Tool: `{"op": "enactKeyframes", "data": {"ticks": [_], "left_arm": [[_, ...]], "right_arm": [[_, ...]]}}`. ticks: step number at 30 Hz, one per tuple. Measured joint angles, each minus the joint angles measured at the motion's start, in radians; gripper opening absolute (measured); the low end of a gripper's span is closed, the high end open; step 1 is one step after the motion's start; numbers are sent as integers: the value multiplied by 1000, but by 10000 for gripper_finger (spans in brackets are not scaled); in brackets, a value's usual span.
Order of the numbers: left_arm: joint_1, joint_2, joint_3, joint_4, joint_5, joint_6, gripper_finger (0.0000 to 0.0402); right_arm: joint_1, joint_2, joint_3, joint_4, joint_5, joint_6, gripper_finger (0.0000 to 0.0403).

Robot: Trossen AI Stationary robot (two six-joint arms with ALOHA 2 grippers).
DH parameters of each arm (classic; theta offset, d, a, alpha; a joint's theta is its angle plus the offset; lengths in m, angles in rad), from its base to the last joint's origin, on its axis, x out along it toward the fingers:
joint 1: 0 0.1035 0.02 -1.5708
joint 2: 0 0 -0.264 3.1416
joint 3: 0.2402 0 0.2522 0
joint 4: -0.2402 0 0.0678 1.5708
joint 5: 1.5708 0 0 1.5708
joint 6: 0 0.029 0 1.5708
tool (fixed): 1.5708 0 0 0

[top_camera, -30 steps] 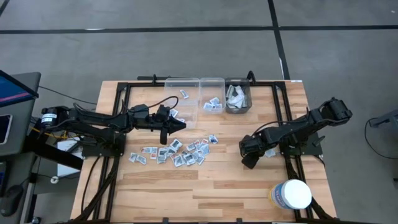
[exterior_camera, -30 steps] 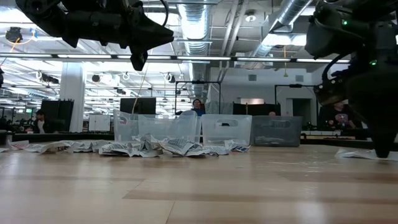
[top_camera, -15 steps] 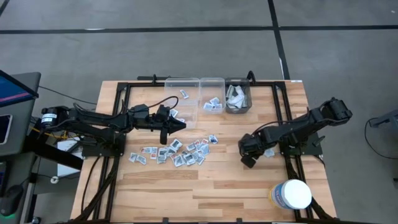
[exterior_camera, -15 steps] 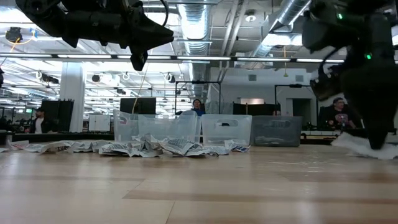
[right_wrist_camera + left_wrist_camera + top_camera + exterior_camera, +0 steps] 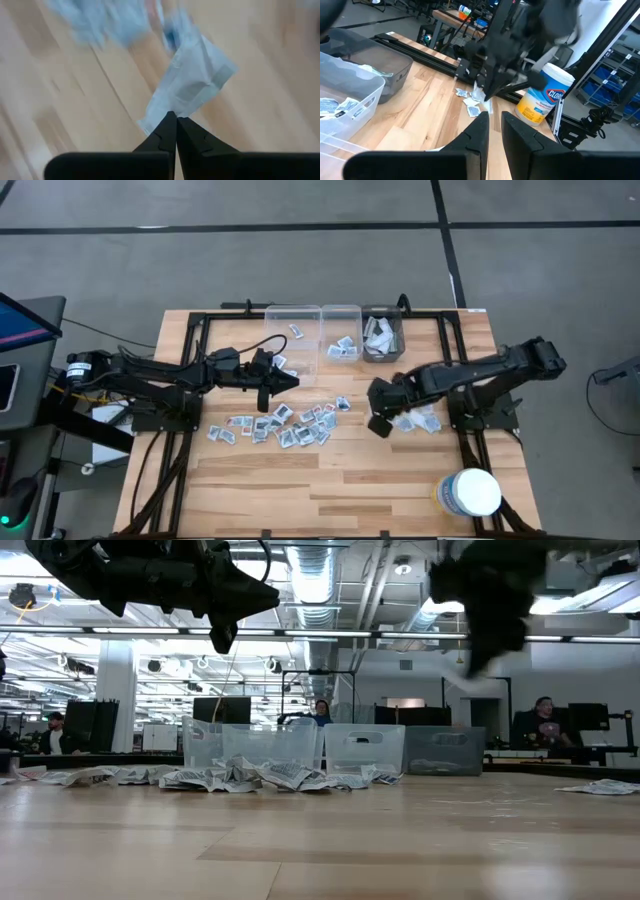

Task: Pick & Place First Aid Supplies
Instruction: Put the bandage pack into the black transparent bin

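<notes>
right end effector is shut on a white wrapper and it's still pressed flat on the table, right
Not quite. The right end effector is shut on a white wrapper, but the wrapper is not flat on the table: the low view shows the end effector well above the tabletop with the wrapper dangling from it.

Small square grey-white packets (image 5: pixel 283 426) lie flat in a loose scatter at the middle of the surface (image 5: pixel 330 480). A few more pale wrappers (image 5: pixel 418 419) lie toward its right edge. One pale wrapper (image 5: pixel 189 90) hangs crumpled, pinched by its corner between the right fingers (image 5: pixel 165 132).
</notes>
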Motion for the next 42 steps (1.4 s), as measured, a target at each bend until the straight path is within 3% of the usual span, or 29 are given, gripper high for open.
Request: {"op": "enactKeyframes", "data": {"ticks": [8, 13, 17, 25, 32, 35, 42], "left_arm": [[0, 0, 0, 4, 0, -3, 51], [-1, 0, 0, 4, 0, -10, 51], [-1, 0, 0, 4, 0, -11, 51], [-1, 0, 0, 3, 0, -11, 51], [-1, 0, 0, -2, 27, -29, 51], [-1, 0, 0, -9, 32, -30, 51], [-1, 0, -1, -16, 35, -43, 51]], "right_arm": [[-47, 0, 93, 341, 73, -241, 0], [-59, 0, 93, 557, 49, -387, 0], [-57, 0, 93, 628, 40, -466, 0], [-92, 0, 93, 603, 89, -469, 0], [-185, 14, 93, 471, 529, -461, 0], [-258, 46, 93, 390, 643, -460, 0], [-398, 169, 93, 295, 639, -386, 1]]}}
